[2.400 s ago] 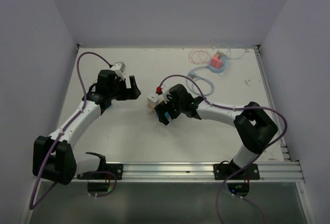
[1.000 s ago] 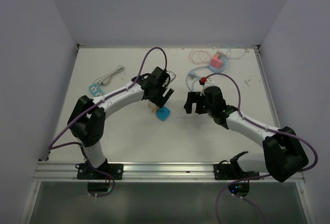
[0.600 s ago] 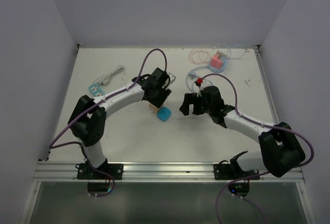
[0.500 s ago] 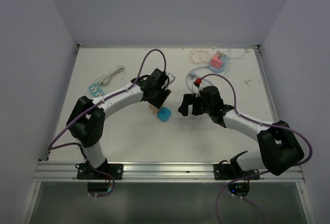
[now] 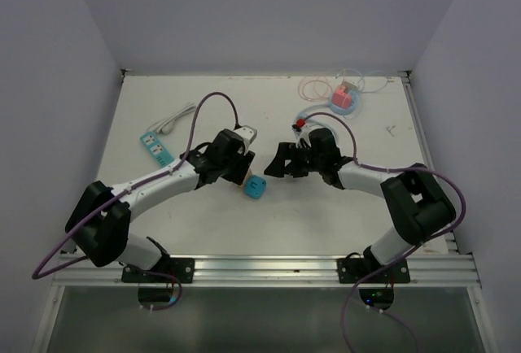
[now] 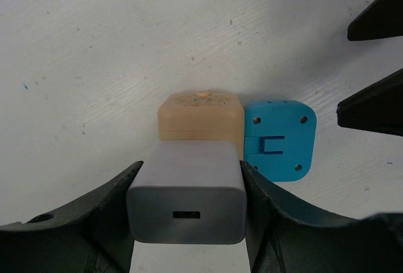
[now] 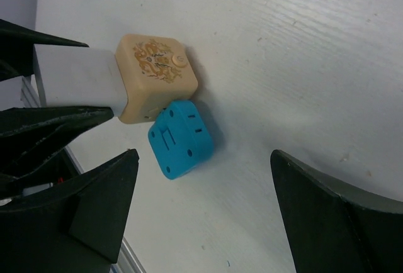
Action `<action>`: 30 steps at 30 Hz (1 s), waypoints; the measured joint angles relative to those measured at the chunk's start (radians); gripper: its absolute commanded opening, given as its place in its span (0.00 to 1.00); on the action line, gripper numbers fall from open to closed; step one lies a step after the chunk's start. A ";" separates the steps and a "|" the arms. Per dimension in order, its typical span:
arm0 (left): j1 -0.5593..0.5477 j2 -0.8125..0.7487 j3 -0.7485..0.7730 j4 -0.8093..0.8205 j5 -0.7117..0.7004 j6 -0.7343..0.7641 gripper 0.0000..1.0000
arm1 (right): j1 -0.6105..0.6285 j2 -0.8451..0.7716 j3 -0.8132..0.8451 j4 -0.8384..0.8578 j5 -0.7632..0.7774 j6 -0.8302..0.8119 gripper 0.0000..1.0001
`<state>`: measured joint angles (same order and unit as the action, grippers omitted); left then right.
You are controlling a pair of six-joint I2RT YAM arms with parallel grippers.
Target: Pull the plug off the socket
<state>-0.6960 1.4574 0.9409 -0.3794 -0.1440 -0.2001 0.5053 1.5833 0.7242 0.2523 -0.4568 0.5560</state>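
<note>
A grey-white plug (image 6: 186, 191) sits plugged into a beige cube socket (image 6: 200, 117) lying on the table. My left gripper (image 6: 189, 173) is shut on the plug, one finger on each side. A blue cube adapter (image 6: 279, 139) rests against the socket's side. In the right wrist view the plug (image 7: 79, 78) enters the beige socket (image 7: 157, 77), with the blue adapter (image 7: 181, 138) just below it. My right gripper (image 7: 203, 160) is open, a short way from the adapter and touching nothing. From above, the left gripper (image 5: 234, 166) and right gripper (image 5: 277, 162) face each other across the blue adapter (image 5: 256, 186).
A teal power strip (image 5: 155, 145) with a white cable lies at the left. A pink block (image 5: 346, 97) with coiled thin cables sits at the back right. A metal rail (image 5: 269, 268) runs along the near edge.
The left gripper has closed on the plug and its arm has dropped lower toward the near left. The right gripper has moved left toward the blue adapter, jaws narrowing slightly.
</note>
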 measured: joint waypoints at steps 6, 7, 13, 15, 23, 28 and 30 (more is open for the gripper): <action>0.000 -0.058 -0.077 0.102 -0.002 -0.043 0.16 | 0.022 0.084 0.057 0.031 -0.073 0.035 0.86; 0.000 -0.061 -0.084 0.116 -0.002 -0.048 0.16 | 0.029 0.100 0.064 0.032 -0.085 0.038 0.86; 0.000 -0.069 -0.117 0.175 -0.004 -0.076 0.15 | 0.053 0.174 0.084 0.041 -0.131 0.060 0.74; 0.000 -0.075 -0.134 0.188 -0.006 -0.083 0.15 | 0.053 0.188 0.084 0.055 -0.142 0.071 0.68; 0.000 -0.084 -0.152 0.215 -0.030 -0.105 0.13 | 0.055 0.212 0.084 0.086 -0.164 0.093 0.33; 0.000 -0.086 -0.157 0.216 -0.055 -0.113 0.11 | 0.050 0.215 0.084 0.106 -0.166 0.110 0.17; 0.000 -0.096 -0.173 0.234 -0.062 -0.124 0.10 | 0.049 0.215 0.084 0.113 -0.166 0.114 0.10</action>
<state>-0.6960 1.3613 0.7677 -0.1455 -0.2058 -0.3237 0.5541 1.7981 0.8085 0.3653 -0.6228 0.6704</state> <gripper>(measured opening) 0.606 0.296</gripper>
